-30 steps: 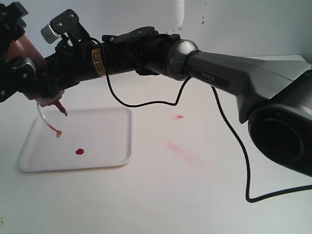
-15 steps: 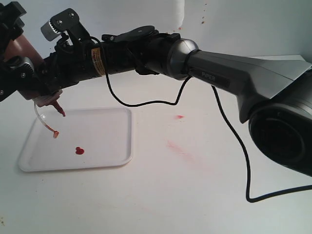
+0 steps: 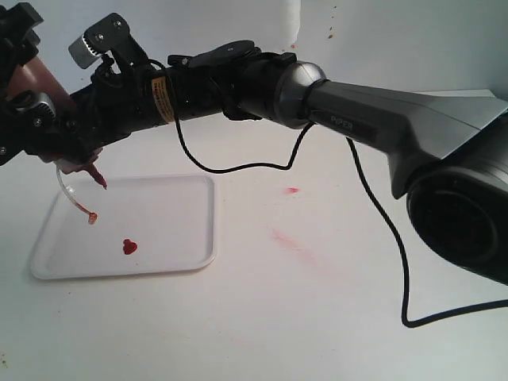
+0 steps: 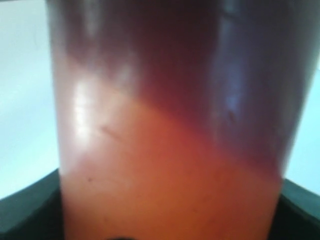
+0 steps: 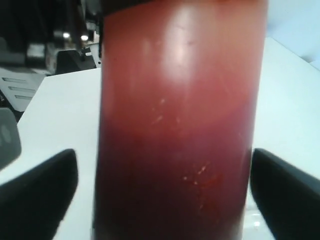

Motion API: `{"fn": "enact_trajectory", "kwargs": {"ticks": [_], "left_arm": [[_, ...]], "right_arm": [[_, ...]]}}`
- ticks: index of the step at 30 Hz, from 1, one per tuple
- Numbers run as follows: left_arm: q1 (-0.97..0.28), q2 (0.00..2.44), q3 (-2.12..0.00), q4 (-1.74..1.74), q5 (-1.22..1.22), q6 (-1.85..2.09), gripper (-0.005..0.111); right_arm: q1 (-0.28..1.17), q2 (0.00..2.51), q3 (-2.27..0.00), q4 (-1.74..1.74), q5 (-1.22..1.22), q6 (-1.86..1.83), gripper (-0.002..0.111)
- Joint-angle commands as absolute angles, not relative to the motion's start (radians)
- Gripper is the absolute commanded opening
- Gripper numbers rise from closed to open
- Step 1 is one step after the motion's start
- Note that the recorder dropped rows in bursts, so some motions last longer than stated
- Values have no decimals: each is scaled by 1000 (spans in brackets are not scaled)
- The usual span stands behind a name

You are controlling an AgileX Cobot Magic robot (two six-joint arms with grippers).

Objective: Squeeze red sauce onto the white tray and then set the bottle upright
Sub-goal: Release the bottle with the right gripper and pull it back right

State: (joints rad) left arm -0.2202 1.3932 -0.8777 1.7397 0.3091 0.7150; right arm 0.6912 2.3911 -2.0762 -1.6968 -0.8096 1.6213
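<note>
PIPER is printed on the right arm's grey link (image 3: pixel 349 123). Farther along it, a yellow label (image 3: pixel 163 99) carries writing too small to read. Beyond lies the white tray (image 3: pixel 171 210), with a blob of red sauce (image 3: pixel 129 247) on it. Over its far left end the bottle (image 3: pixel 33 83) hangs tilted, nozzle (image 3: pixel 97 178) pointing down at the tray, its body mostly hidden. The left gripper (image 4: pixel 170 220) seems clamped on it. The right gripper (image 5: pixel 165 200) straddles it, fingers clear of its sides.

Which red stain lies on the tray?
The dark sauce blob; the two paler smears lie on the table beside the tray.
</note>
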Motion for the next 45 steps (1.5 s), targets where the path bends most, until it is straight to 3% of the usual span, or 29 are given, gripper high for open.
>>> {"fn": "enact_trajectory", "kwargs": {"ticks": [1,14,32,38,40,45], "left_arm": [[-221,1389,-887,1744,313,706,0],[-221,1389,-873,1744,321,693,0],[-221,1385,-873,1653,348,463,0],[-219,1385,-873,1548,382,265,0],[-219,1385,-873,1504,401,262,0],[-219,1385,-873,1473,423,262,0]], "right_arm": [[690,2361,-2084,-1717,-846,1660,105],[538,2358,-2084,-1744,-1221,1816,105],[430,2363,-1919,-1744,-1221,1869,105],[305,2363,-1772,-1744,-1221,1862,105],[248,2363,-1727,-1744,-1221,1858,101],[165,2363,-1665,-1744,-1221,1805,78]]}}
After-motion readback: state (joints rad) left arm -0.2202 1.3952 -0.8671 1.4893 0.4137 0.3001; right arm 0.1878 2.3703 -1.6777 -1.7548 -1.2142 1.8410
